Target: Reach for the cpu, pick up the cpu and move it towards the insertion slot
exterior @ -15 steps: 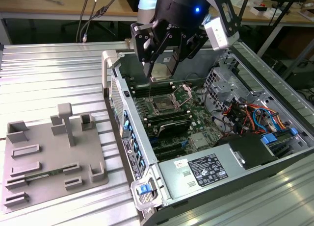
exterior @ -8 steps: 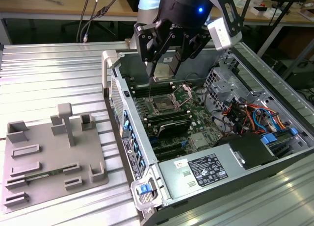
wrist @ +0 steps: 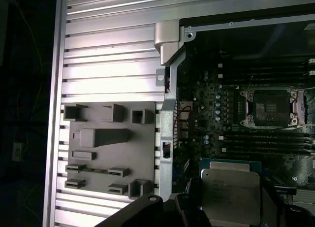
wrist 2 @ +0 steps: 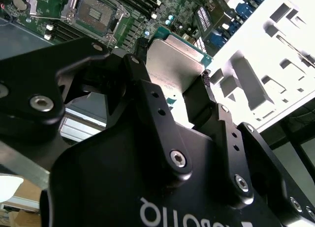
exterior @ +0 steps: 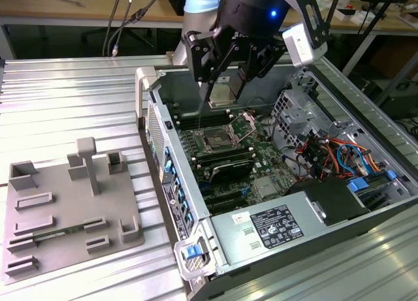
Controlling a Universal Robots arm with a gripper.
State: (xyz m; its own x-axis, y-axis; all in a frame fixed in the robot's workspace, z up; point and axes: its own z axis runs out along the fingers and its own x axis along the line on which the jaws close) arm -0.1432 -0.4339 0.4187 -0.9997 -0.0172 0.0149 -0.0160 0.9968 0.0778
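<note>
The cpu (exterior: 221, 93) is a flat silvery square, and my gripper (exterior: 222, 95) is shut on it. It hangs in the air over the green motherboard, above and a little behind the insertion slot (exterior: 219, 142). In the second wrist view the cpu (wrist 2: 173, 57) sits edge-clamped between the black fingers (wrist 2: 204, 91), and the insertion slot (wrist 2: 96, 13) lies beyond it with its metal frame and dark centre. In the first wrist view the cpu (wrist: 230, 192) is near the insertion slot (wrist: 269, 106) but off to one side of it.
The open computer case (exterior: 166, 118) walls in the board, with long black memory slots (exterior: 225, 165) on both sides of the socket, cables (exterior: 326, 154) and a drive cage at the exterior view's right. A grey fixture plate (exterior: 59, 216) with raised blocks lies on the ribbed metal table (exterior: 65, 98).
</note>
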